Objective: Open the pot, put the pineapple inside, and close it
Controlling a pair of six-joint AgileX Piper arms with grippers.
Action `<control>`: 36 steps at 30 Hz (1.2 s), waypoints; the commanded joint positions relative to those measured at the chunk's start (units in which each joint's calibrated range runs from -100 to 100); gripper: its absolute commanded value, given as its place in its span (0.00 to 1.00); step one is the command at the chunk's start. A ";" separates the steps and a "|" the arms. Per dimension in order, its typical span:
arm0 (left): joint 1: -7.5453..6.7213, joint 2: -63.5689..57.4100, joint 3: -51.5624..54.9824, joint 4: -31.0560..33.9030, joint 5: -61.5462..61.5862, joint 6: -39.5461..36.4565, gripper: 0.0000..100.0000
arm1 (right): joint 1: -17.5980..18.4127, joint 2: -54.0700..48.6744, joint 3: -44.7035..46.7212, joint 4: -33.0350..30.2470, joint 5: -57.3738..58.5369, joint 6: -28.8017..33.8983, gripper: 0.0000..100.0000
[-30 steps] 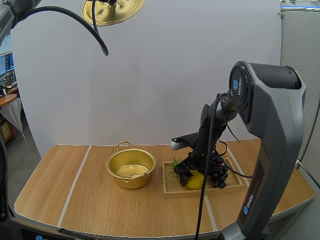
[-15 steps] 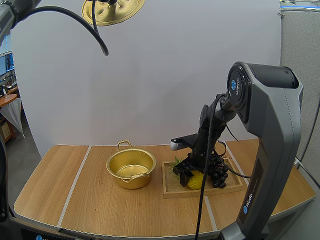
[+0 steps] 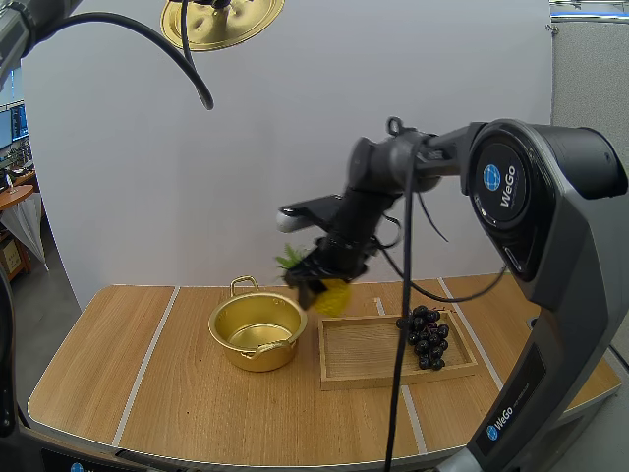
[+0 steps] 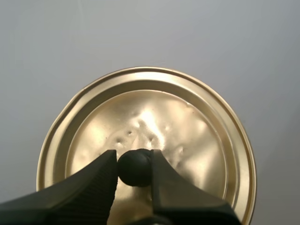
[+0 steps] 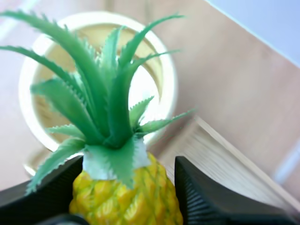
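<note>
Wooden table [image 3: 187,398] below, the right gripper [image 3: 316,282] pinches the pineapple [image 3: 335,296] by its yellow body — light, stiff, probably slick — open pot [image 3: 257,332] just ahead of the jaws, while the left gripper [image 4: 134,162] clamps the lid [image 4: 201,140] by its knob [image 4: 135,168].

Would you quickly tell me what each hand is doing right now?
Left hand: shut on the lid.
Right hand: shut on the pineapple.
</note>
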 commanded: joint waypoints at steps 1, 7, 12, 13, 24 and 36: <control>-0.23 -0.37 -0.57 -0.02 -1.87 -0.36 0.00 | 7.22 -0.10 -6.89 -0.21 1.29 4.76 0.00; -0.23 -0.37 -0.57 -0.02 -1.87 -0.36 0.00 | 10.45 4.73 -10.63 -1.76 1.32 7.37 0.00; -0.23 -0.37 -0.57 -0.02 -1.87 -0.36 0.00 | 11.16 8.86 -10.63 -1.76 -0.41 7.45 0.00; -0.23 -0.37 -0.57 -0.02 -1.87 -0.36 0.00 | 11.16 9.62 -10.63 -1.76 -0.90 7.57 0.00; -0.23 -0.37 -0.57 -0.02 -1.87 -0.36 0.00 | 11.22 18.56 -10.63 -1.20 -5.62 7.69 0.00; -0.23 -0.37 -0.57 -0.02 -1.87 -0.36 0.00 | 11.22 21.65 -10.63 -2.29 -8.41 7.69 0.00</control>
